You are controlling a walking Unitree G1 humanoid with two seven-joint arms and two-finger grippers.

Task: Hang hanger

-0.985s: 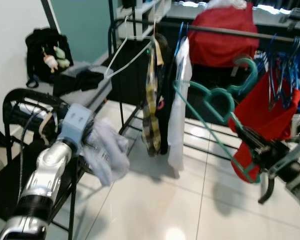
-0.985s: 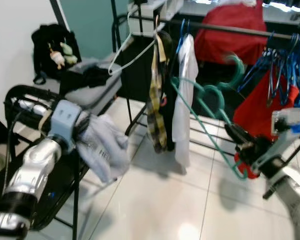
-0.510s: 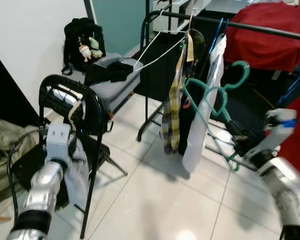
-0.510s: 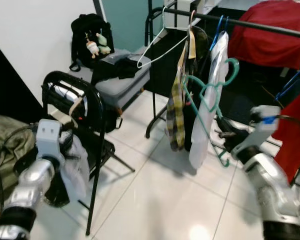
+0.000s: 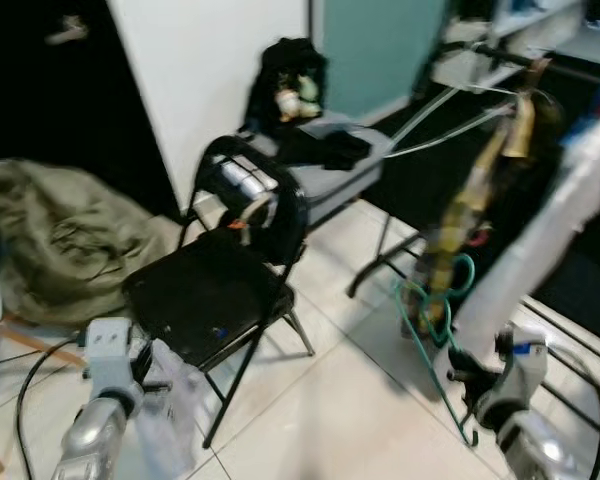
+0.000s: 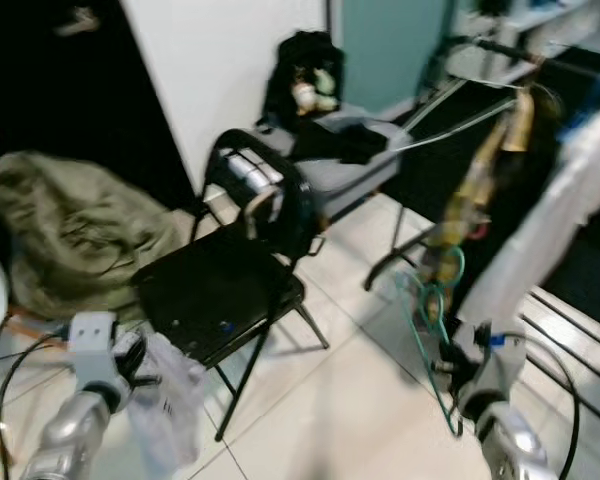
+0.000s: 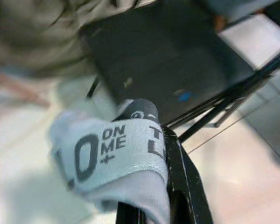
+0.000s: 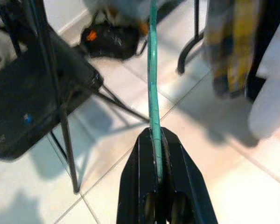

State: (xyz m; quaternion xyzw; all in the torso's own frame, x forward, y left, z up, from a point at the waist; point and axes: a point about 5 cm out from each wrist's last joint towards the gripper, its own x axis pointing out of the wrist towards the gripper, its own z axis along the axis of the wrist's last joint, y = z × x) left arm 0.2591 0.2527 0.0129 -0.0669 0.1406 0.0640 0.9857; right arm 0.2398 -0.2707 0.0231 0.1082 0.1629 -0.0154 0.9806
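Where tiles lie bare: right pincer [image 8: 155,179] clamping green hanger [image 8: 152,98], beside chair [image 5: 220,300].

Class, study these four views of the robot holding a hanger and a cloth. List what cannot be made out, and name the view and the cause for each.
1. Green hanger: in the eye views, blur smears its hook.
2. Clothes rail: eye views, cut off by the right edge.
3. Grey cloth: left wrist view, its print is folded, so the words are incomplete.
4. Left claw: the cloth covers its fingertips.
5. Right claw: shut on the hanger wire; the hanger's top leaves the frame.
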